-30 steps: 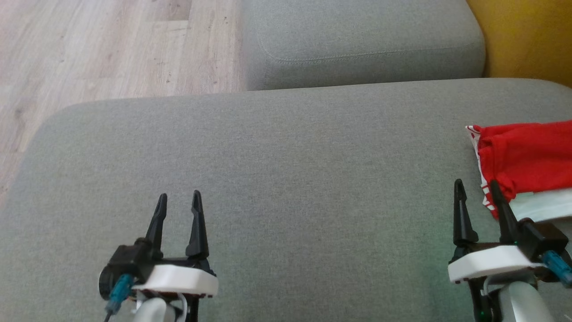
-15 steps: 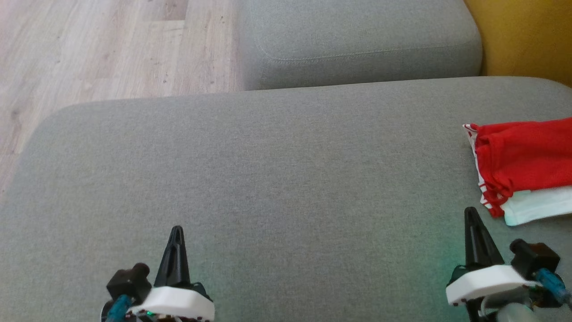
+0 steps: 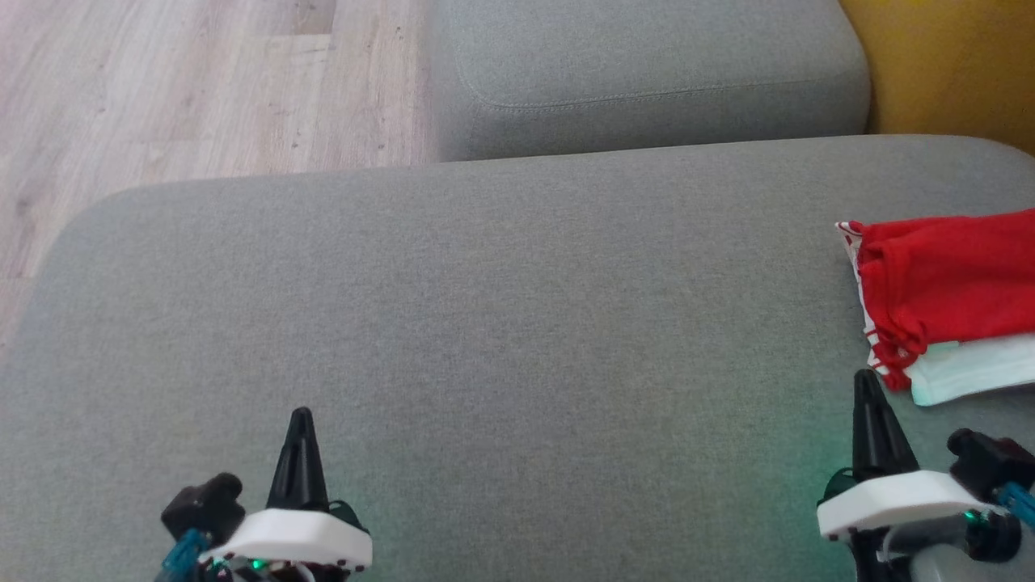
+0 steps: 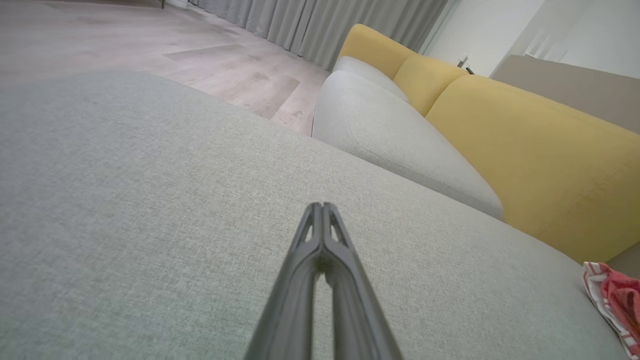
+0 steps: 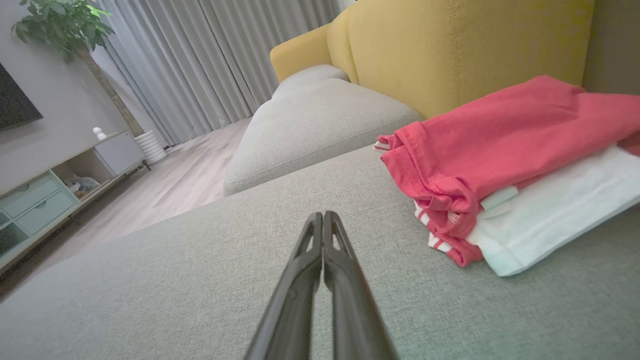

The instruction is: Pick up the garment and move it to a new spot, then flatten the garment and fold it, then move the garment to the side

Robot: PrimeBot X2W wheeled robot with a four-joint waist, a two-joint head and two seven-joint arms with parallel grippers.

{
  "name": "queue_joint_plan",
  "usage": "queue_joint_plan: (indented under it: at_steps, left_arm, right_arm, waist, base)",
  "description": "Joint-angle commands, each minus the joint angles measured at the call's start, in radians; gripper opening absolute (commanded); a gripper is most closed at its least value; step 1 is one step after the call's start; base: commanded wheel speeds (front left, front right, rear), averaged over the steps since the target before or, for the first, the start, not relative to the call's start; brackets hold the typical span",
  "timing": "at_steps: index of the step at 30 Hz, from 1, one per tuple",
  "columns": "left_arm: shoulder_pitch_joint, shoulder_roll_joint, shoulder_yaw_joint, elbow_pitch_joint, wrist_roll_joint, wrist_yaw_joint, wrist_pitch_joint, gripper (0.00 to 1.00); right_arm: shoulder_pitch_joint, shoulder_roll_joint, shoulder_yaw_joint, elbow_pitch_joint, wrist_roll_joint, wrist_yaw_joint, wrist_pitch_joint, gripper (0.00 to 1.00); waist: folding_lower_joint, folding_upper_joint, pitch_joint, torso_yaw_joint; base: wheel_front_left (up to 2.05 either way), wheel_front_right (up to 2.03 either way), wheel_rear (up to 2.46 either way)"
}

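Garment [image 3: 946,275], red and folded, lies on a white cloth [image 3: 970,376] at the sofa cushion's [image 3: 485,323] right edge, apparently set aside; left gripper [image 3: 301,416] and right gripper [image 3: 865,378] hover empty, jaws pressed together, near its front edge

The head camera looked steeply down from above and behind both pincers, so the left pincer [image 3: 300,420] and the right pincer [image 3: 867,386] stood at its lower edge, pointing up the picture. Each wrist camera sat low and very near to the grey seat [image 3: 517,307], just behind its own pincer, and faced forward along the fingers at a flat angle. All three views shared the seat ahead of the pincer tips, the second cushion [image 3: 647,81] beyond them, the yellow backrest [image 4: 525,150] and the red garment [image 5: 500,130], which lay ahead and to the right of the right pincer.
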Motion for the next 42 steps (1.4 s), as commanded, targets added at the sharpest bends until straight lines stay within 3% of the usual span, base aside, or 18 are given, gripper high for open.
queue_joint_plan:
  at_steps: [1, 42]
  left_arm:
    - [-0.051, 0.001, 0.019, -0.037, -0.019, -0.01, 0.004, 0.0]
    - [-0.057, 0.002, 0.132, -0.083, -0.422, -0.057, 0.125, 0.0]
  right_arm:
    - [-0.047, -0.003, -0.001, -0.038, 0.025, 0.0, 0.002, 0.0]
    - [-0.066, -0.005, -0.02, -0.074, 0.519, -0.001, 0.122, 0.0]
  waist:
    - [0.0, -0.0001, 0.0, 0.0]
    - [0.0, -0.0001, 0.013, -0.013]
  base:
    - [0.0, 0.0, 0.0]
    - [0.0, 0.0, 0.0]
